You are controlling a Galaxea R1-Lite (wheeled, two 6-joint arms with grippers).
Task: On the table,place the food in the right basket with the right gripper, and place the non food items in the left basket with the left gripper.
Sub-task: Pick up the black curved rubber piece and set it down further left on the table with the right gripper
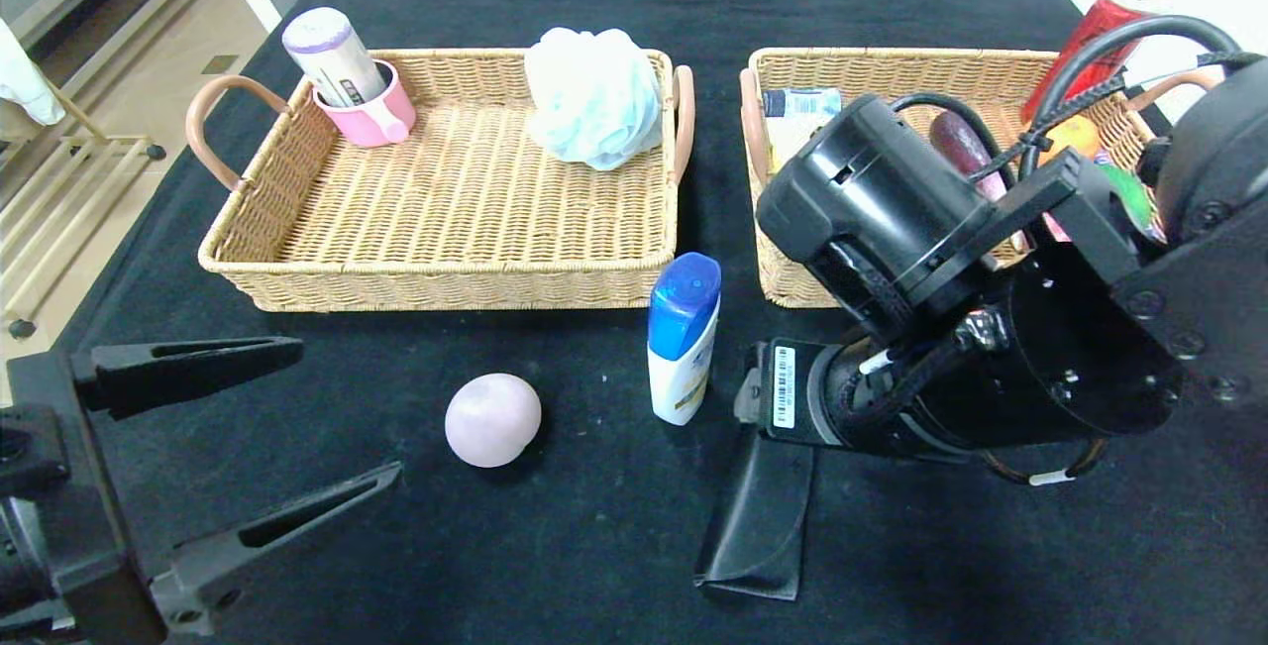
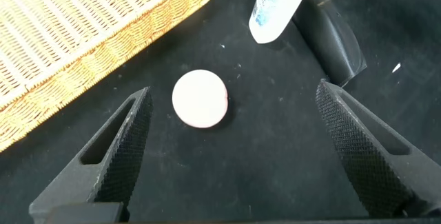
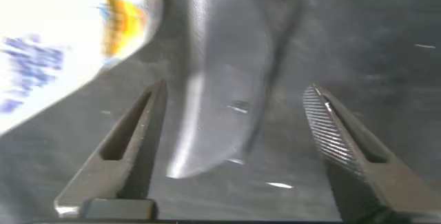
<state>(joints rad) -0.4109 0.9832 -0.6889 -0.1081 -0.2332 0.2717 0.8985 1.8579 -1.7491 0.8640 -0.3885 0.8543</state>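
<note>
A pale pink ball (image 1: pixel 492 419) lies on the black table in front of the left basket (image 1: pixel 436 278). My left gripper (image 1: pixel 347 409) is open and empty, just short of the ball; in the left wrist view the ball (image 2: pixel 200 98) lies ahead of the spread gripper (image 2: pixel 232 89). A white shampoo bottle with a blue cap (image 1: pixel 684 338) stands in front of the gap between the baskets. A black case (image 1: pixel 758 516) lies beside it. My right gripper (image 3: pixel 234 92) is open, fingers either side of the case (image 3: pixel 220 79), not closed on it. Its fingers are hidden in the head view.
The left basket holds a pink cup (image 1: pixel 371 115) with a tube in it and a blue bath pouf (image 1: pixel 594 95). The right basket (image 1: pixel 892 58) holds a packet, a purple vegetable, an orange, a red can and other food, partly hidden by my right arm (image 1: pixel 991 328).
</note>
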